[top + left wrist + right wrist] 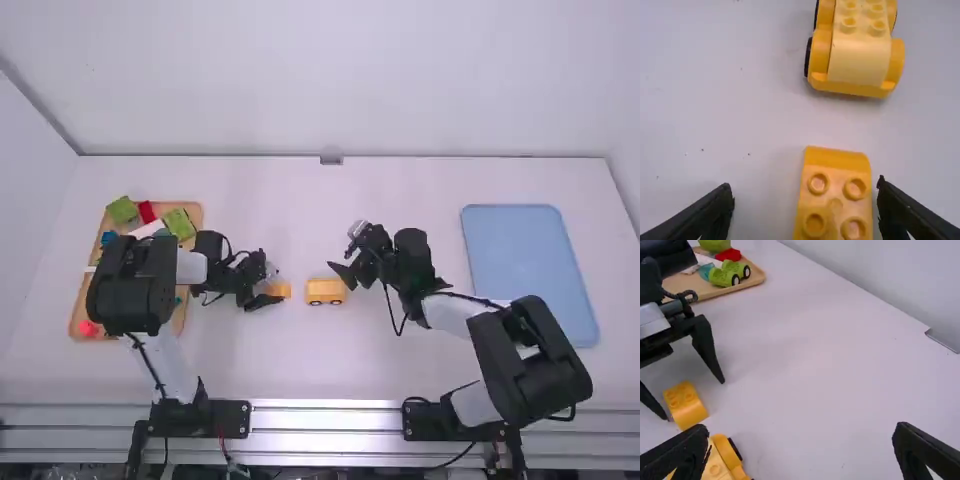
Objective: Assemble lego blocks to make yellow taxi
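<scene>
In the high view my left gripper (270, 284) is low over the table with a yellow block (280, 290) by its fingertips. The left wrist view shows that curved-ended, studded block (835, 205) between the parted fingers of my left gripper (805, 202), nearer one finger. Just beyond it stands the yellow car base (860, 57) with wheels and studs, also in the high view (325, 291). My right gripper (342, 254) is just above and right of the car base, open and holding nothing; in the right wrist view the car base (715, 465) lies beside one finger of this gripper (801, 432).
At the left a wooden tray (80, 312) holds green, red, white and blue pieces, partly under the left arm. A blue tray (530, 265) lies on the right side of the table. The back wall (330, 100) rises behind the table's far edge.
</scene>
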Robot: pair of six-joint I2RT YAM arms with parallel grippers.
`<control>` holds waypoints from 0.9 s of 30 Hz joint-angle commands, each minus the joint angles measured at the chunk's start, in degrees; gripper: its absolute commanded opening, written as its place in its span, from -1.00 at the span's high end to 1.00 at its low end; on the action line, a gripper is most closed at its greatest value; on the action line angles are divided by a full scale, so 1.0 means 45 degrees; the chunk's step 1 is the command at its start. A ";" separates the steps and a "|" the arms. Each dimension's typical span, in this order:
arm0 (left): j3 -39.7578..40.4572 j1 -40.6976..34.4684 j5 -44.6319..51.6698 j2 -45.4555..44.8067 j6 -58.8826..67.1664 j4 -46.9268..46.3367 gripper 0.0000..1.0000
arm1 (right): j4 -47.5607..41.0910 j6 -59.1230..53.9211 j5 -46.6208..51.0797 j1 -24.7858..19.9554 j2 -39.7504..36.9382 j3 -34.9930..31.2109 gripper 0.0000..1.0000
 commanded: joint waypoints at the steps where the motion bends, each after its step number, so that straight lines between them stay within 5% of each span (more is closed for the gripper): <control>1: -0.0121 0.0325 0.0427 0.0170 0.1005 -0.0364 -0.49 | 0.0029 0.0039 -0.0073 -0.0010 -0.0131 -0.0121 -0.96; 5: -0.0194 0.0306 0.0335 0.0214 0.1166 -0.0427 -0.43 | 0.0029 0.0000 -0.0073 -0.0010 -0.0131 -0.0121 -0.96; 14: -0.0257 0.0151 0.0393 0.0505 0.1093 -0.0073 0.34 | 0.0024 -0.0005 -0.0083 -0.0010 -0.0131 -0.0121 -0.97; 19: -0.0092 0.0325 0.0413 0.0442 0.1088 -0.0267 0.57 | 0.0034 -0.0010 -0.0073 -0.0010 -0.0131 -0.0121 -0.96; 22: 0.0223 0.0321 0.0811 -0.0019 0.1093 -0.1375 0.83 | 0.0131 -0.0005 0.0180 -0.0068 -0.0131 -0.0121 -0.96; 27: 0.0850 0.0155 0.0695 -0.1025 0.1579 -0.3555 0.96 | 0.0029 -0.0005 0.1044 -0.0311 -0.0131 -0.0121 -0.96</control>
